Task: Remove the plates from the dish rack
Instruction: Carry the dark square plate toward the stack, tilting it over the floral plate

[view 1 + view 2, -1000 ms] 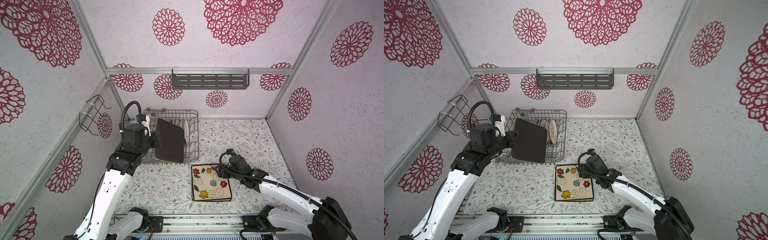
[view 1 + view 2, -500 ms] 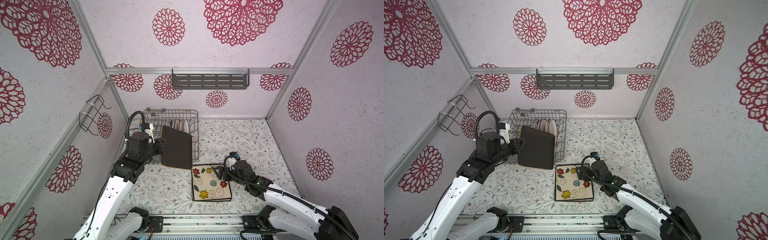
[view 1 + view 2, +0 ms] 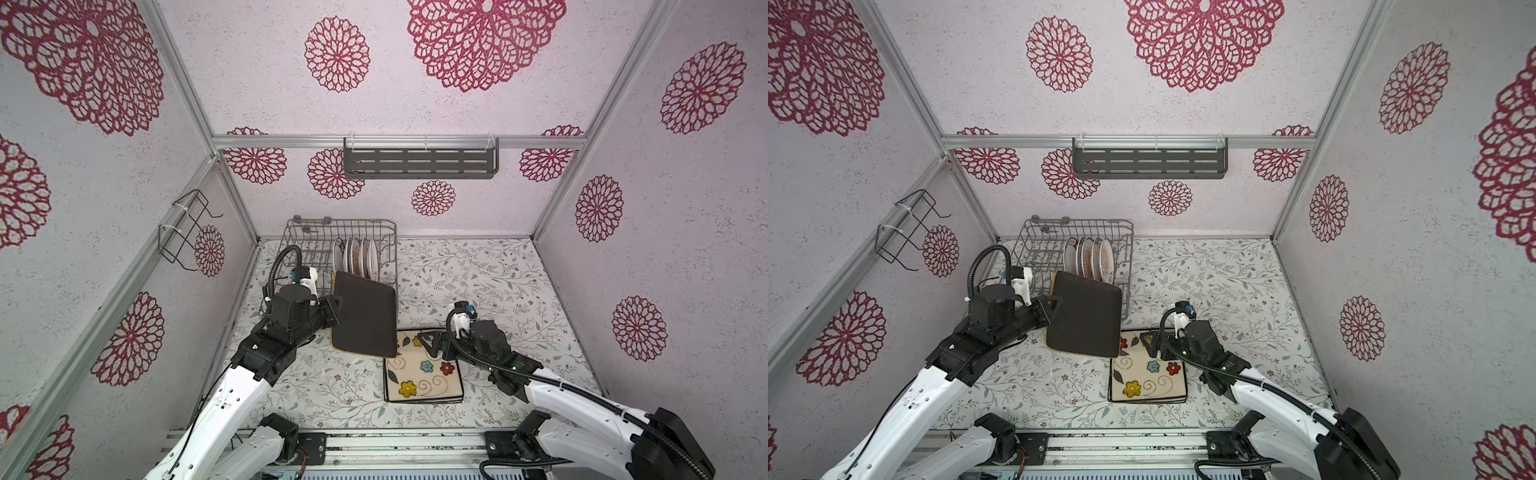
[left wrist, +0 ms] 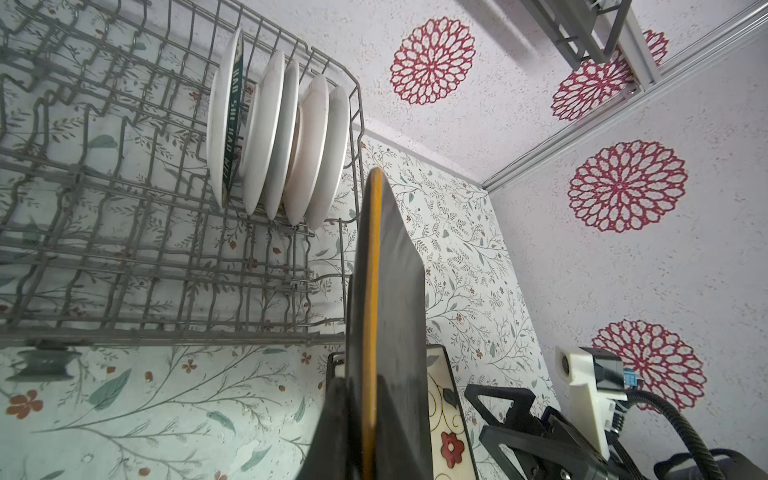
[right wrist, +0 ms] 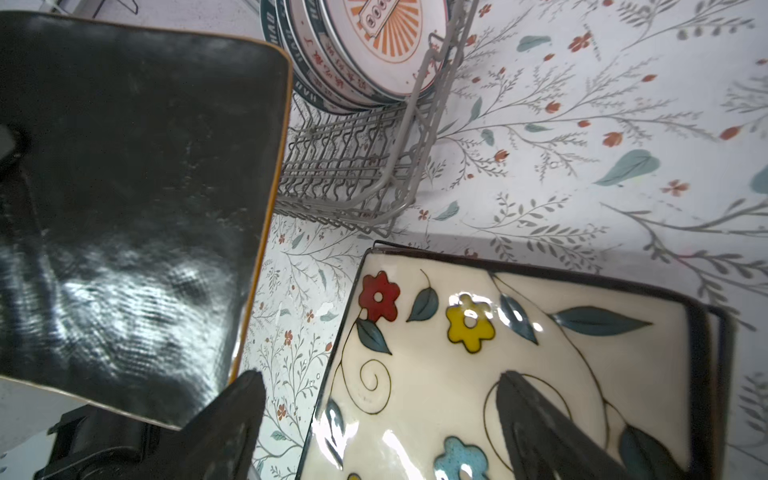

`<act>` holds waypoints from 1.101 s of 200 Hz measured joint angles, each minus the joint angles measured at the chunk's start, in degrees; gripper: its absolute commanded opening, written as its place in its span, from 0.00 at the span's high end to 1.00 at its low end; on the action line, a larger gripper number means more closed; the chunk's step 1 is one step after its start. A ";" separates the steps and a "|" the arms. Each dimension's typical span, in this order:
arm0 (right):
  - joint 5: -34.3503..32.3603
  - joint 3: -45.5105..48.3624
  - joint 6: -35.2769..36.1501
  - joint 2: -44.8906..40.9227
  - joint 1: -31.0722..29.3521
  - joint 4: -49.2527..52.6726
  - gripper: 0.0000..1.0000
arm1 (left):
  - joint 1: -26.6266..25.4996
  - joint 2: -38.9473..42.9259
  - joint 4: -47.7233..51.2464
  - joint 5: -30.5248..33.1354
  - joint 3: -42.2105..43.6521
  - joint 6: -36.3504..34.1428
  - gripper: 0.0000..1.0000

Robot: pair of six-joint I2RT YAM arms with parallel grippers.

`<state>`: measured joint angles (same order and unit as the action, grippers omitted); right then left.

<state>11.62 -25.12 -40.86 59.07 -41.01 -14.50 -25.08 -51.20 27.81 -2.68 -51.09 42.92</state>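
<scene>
**Item:** dark brown plate (image 3: 363, 318), rectangular, glossy glaze, ochre line along the rim.

**Location:** out of the dish rack (image 3: 307, 239), in the air and tilted. It hangs between the rack's near side and the cream floral plate (image 3: 424, 376), and one corner overlaps that plate in both top views.

**Holder:** left jaws, clenched on the middle of one edge. We see the plate edge-on in the left wrist view.

**Handling, as we judge:** stiff ceramic, fairly heavy for a one-edge pinch, and slick under the glaze. It is liable to chip if set down on a corner. We would take hold across the rim at mid-edge, as here, and lower it flat.

**Cream floral plate:** flat on the table (image 3: 478, 282). Dark rims show beneath it, so we take it for the top of a stack.

**Right jaws:** released, spread wide over the floral plate's far edge, grasping nothing.

**In the rack:** several small round plates (image 3: 357, 257), upright on edge between tines at the far right corner, close together. We would pinch each by its top rim.
</scene>
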 measured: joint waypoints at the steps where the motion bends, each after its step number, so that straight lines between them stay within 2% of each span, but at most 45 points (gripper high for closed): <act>1: 0.20 0.09 -0.04 0.13 0.00 -0.26 0.09 | -0.04 0.00 -0.04 0.04 0.07 0.04 1.00; 107: 3.65 2.38 -1.25 0.31 0.00 -4.37 0.07 | -11.47 -0.39 -6.08 5.03 9.42 8.41 1.00; 149: 3.45 4.20 -1.73 -1.14 0.00 -4.52 0.07 | -13.44 -1.05 -9.81 6.47 10.82 11.41 1.00; 176: 3.04 5.11 -2.49 -2.49 0.00 -3.78 0.01 | -14.67 -1.75 -11.93 7.65 12.63 13.46 1.00; 220: 2.01 5.11 -2.73 -4.15 0.00 -1.66 0.01 | -16.33 -1.97 -13.46 9.29 15.72 16.68 1.00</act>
<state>13.63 -20.01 -43.59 54.92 -41.01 -16.16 -41.41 -53.17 14.35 6.61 -35.38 59.59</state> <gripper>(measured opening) 0.989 0.103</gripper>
